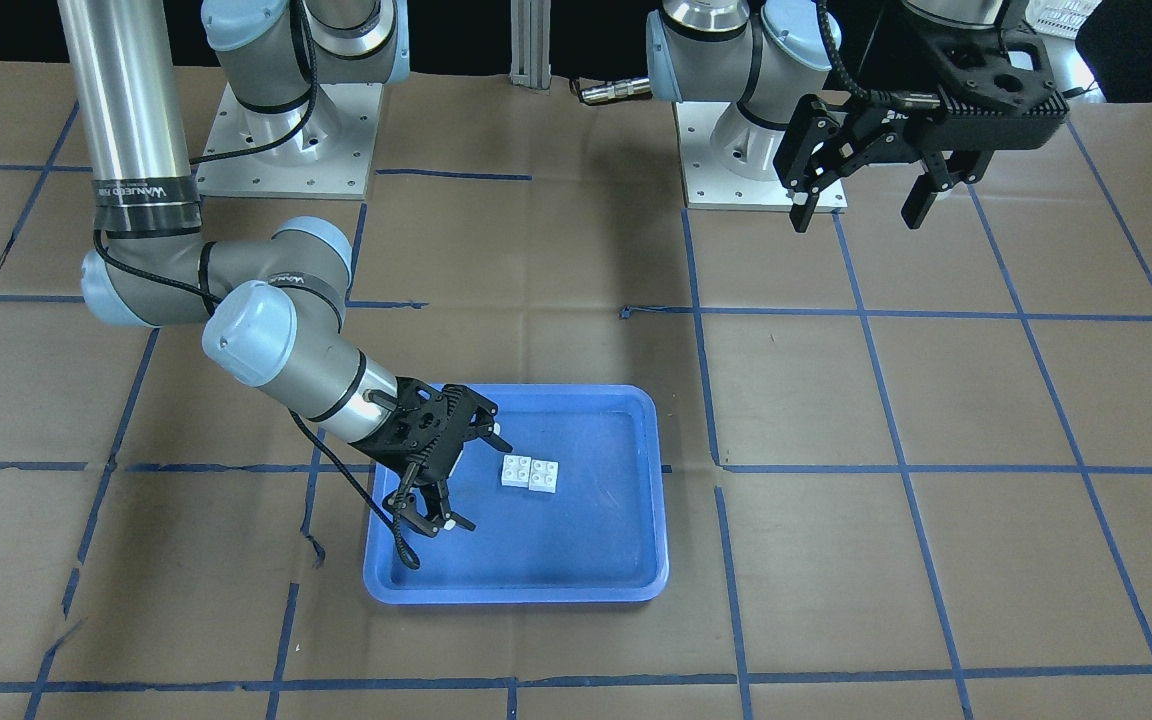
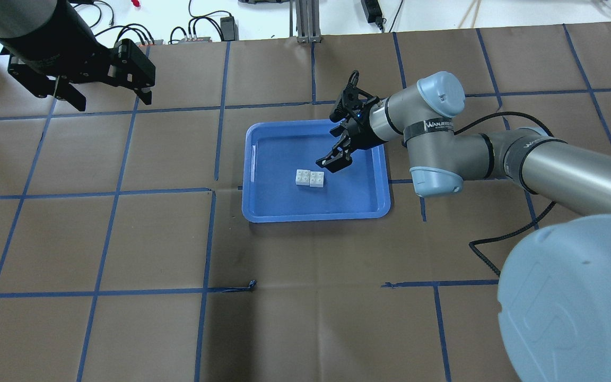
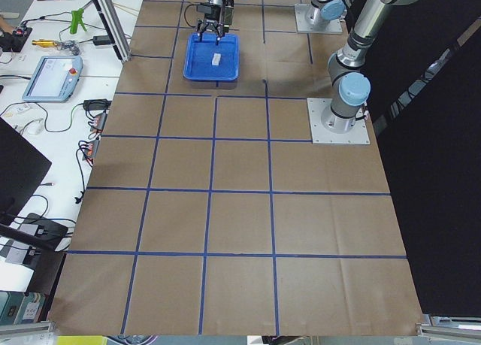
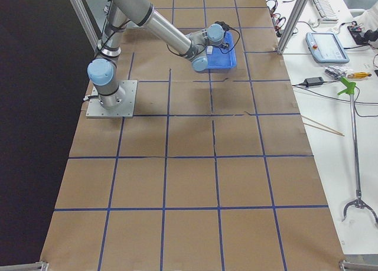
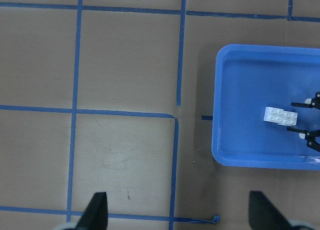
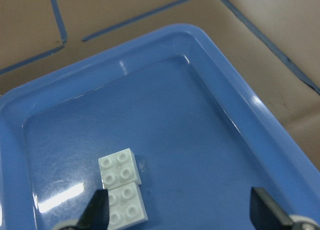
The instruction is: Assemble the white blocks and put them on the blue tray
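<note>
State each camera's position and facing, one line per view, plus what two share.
Front-facing: across table, facing robot; both arms, blue tray.
Overhead: behind robot, looking down; both arms.
Exterior left: robot's left table end; both arms.
Exterior right: opposite end; right arm.
Left wrist: high, looking down; left gripper tips.
Right wrist: low over tray; right gripper tips.
Shared: both wrists see white blocks.

"WANJEED" on black band (image 2: 435, 125), right arm (image 2: 565, 170)

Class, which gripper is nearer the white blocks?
Right. The right gripper hangs open over the blue tray, beside the white blocks; the left gripper is far off, outside it.
</note>
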Available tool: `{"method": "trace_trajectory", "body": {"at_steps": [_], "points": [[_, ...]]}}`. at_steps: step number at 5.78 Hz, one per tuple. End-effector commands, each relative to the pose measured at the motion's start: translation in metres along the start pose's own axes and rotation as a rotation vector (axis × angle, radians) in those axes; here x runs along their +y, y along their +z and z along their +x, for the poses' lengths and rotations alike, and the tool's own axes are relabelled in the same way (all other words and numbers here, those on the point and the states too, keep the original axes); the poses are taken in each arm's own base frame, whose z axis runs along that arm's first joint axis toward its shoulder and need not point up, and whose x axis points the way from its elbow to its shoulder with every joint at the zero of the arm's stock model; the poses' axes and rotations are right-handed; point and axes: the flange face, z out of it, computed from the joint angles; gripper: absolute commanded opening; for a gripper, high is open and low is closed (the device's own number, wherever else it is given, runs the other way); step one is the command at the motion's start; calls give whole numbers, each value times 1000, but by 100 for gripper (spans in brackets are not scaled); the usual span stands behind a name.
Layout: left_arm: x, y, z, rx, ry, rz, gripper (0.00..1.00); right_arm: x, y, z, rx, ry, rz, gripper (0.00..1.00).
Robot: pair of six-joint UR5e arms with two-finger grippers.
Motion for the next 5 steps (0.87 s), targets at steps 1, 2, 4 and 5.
{"method": "trace_trajectory", "body": {"at_steps": [1, 2, 4, 5], "points": [[0, -1, 1, 0, 1, 3, 99, -24, -64, -4, 9, 217, -214, 100], [1, -2, 0, -1, 1, 3, 99, -34, -101, 4, 77, 385, -344, 100], [1, -3, 0, 0, 1, 4, 99, -55, -174, -5, 164, 695, -514, 100], [1, -3, 0, 0, 1, 4, 99, -61, -211, -8, 216, 827, -559, 100]]}}
